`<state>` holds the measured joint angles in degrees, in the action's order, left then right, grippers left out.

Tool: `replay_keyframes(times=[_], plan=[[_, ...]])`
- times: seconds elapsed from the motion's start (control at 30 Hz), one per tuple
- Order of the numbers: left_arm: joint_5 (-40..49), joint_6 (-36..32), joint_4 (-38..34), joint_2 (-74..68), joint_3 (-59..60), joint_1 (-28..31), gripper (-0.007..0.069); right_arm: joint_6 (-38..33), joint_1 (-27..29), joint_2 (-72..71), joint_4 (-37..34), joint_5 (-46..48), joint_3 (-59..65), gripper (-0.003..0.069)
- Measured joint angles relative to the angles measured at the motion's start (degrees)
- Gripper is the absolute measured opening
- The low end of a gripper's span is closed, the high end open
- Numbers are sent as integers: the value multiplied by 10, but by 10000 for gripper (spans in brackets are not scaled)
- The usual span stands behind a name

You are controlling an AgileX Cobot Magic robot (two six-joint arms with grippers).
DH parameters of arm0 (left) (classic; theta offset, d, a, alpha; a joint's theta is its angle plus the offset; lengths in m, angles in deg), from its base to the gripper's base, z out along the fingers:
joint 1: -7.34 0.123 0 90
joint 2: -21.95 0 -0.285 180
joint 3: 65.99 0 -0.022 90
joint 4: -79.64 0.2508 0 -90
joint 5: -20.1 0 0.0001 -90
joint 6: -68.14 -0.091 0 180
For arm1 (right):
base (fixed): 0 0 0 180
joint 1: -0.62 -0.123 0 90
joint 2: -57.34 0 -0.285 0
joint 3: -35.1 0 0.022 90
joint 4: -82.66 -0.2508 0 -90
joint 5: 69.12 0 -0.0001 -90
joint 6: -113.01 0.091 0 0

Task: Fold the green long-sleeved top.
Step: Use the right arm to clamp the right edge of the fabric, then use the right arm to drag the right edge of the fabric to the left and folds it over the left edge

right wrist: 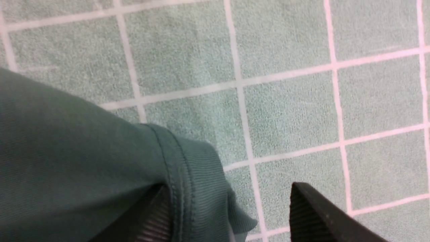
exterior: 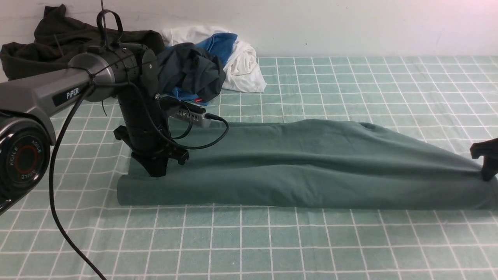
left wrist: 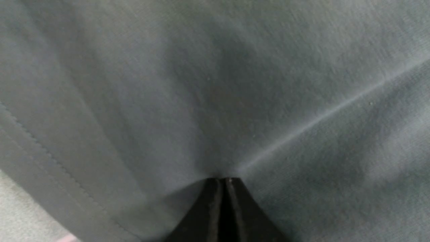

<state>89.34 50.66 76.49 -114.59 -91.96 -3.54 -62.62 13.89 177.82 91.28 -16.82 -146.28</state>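
The green long-sleeved top (exterior: pixel 303 167) lies folded into a long band that runs left to right across the middle of the checked surface (exterior: pixel 272 241). The left fingers (exterior: pixel 156 169) are shut against the cloth near its left end, with creases spreading out from their tips. The right fingers (right wrist: pixel 319 215) are released and spread apart at the top's right end, where its ribbed edge (right wrist: pixel 191 188) drapes against one of them.

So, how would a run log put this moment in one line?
green top: long band on checked cloth | left jaws: shut, touching top | right jaws: open at ribbed edge
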Motion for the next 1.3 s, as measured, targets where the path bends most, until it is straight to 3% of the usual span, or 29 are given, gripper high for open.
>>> replay_keyframes(times=[0.3,0.43,0.6,0.63,0.67,0.73,1.07,1.23,1.3], plan=[[0,-4,-5,0,1,0,-3,-27,2,39,-20,-11,-2,481],[0,-4,-5,1,1,0,-3,-52,3,41,-33,-10,-5,449],[0,-5,1,33,4,0,-3,-99,3,42,-69,-7,-6,237],[0,-5,1,36,4,0,-3,-101,3,42,-71,-7,-6,225],[0,-5,6,62,-1,0,-3,-118,3,40,-82,-5,-6,120],[0,-4,12,108,-8,0,-3,-131,3,34,-86,-2,-5,57],[14,-2,17,331,0,0,-3,-144,-3,-86,-90,92,-83,53],[24,22,20,462,32,0,-3,-147,-89,-151,-100,146,-204,53],[28,24,20,501,47,0,-3,-148,-163,-148,-105,164,-244,53]])
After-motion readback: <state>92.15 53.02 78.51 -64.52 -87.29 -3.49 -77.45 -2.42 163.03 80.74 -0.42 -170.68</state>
